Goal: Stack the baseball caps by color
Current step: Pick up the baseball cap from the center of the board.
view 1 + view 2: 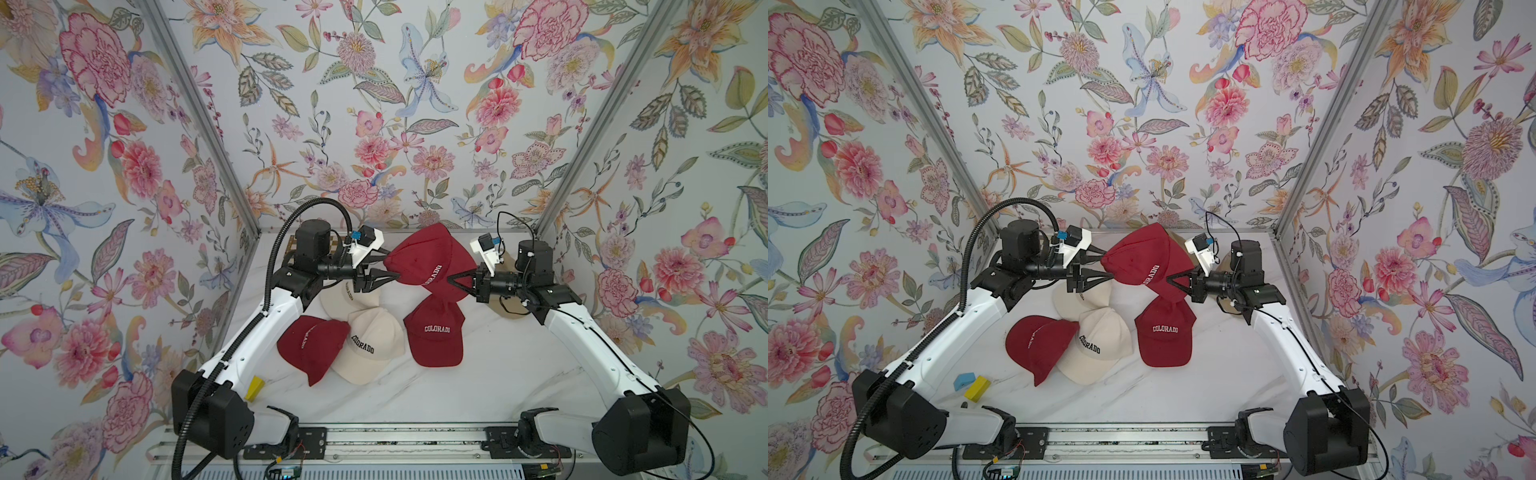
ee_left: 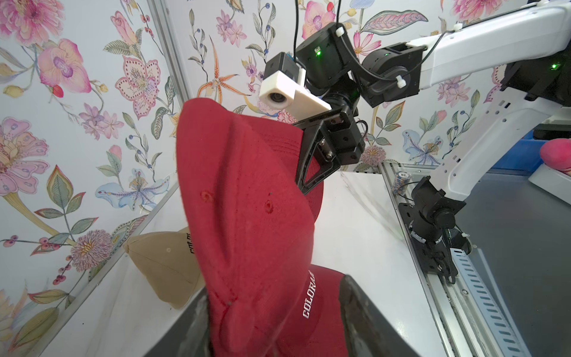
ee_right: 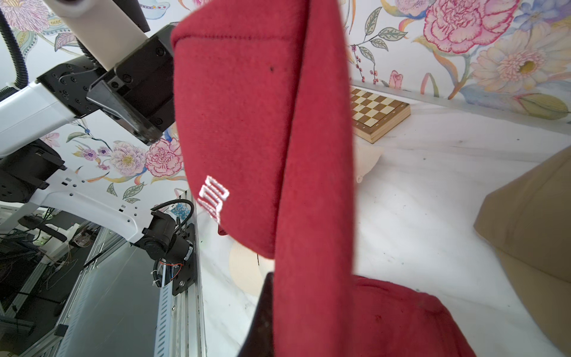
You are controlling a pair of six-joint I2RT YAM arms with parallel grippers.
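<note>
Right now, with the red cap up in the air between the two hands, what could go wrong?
1. The left hand stands open around the back of the raised red cap, so only the right hand, shut on the brim, carries it; it may swing or slip.
2. If dropped, it could miss the red cap on the table and land on the cream cap beside it.

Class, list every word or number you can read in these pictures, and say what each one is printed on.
"COLORADO": held dark red cap, running sideways.
"COLORADO": dark red cap lying flat beneath it.
"COLORADO": front cream cap.
Partly hidden, not readable whole: lettering on left dark red cap, rear cream cap, tan cap.
Number on the chip stack: too small to be sure.
</note>
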